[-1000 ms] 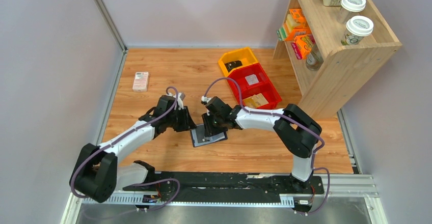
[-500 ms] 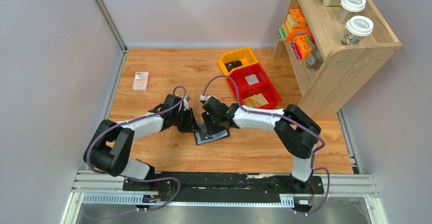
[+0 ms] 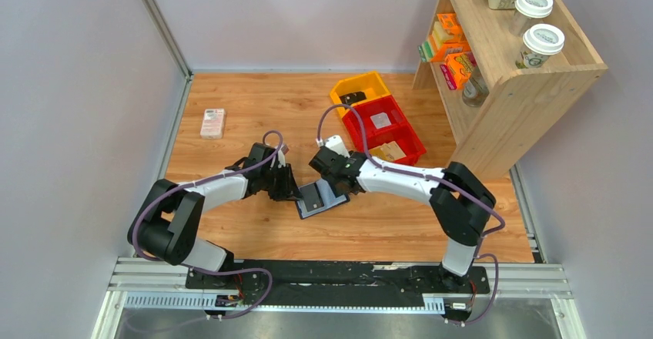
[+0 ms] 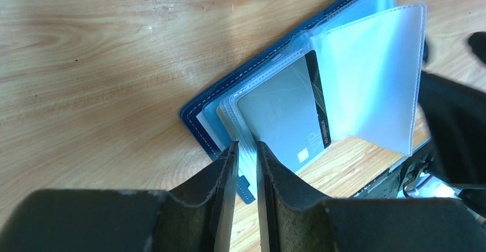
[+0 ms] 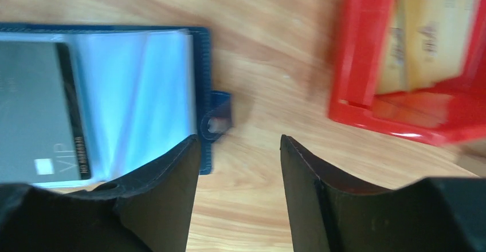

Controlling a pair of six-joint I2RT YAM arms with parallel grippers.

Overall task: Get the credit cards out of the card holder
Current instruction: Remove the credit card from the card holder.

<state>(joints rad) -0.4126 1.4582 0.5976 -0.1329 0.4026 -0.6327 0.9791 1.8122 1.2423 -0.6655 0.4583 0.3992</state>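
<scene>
The card holder (image 3: pixel 317 199) lies open on the wooden table, navy cover down, clear sleeves fanned upward. A grey credit card (image 4: pixel 286 114) with a black stripe sits in a sleeve; it also shows in the right wrist view (image 5: pixel 34 109). My left gripper (image 3: pixel 296 194) is at the holder's left edge, and its jaws (image 4: pixel 246 154) are part open around the edge of a clear sleeve. My right gripper (image 3: pixel 343 192) is open and empty (image 5: pixel 238 149), over bare wood just right of the holder's snap tab (image 5: pixel 218 120).
A red bin (image 3: pixel 385 127) and a yellow bin (image 3: pixel 358 91) stand behind the right gripper; the red bin also shows in the right wrist view (image 5: pixel 401 63). A pink-white box (image 3: pixel 213 122) lies at the far left. A wooden shelf (image 3: pixel 508 69) stands at right.
My left gripper came down at the holder's left edge, its jaws part open around a sleeve. My right gripper lifted off the holder and shifted right, and a clear sleeve now stands up.
</scene>
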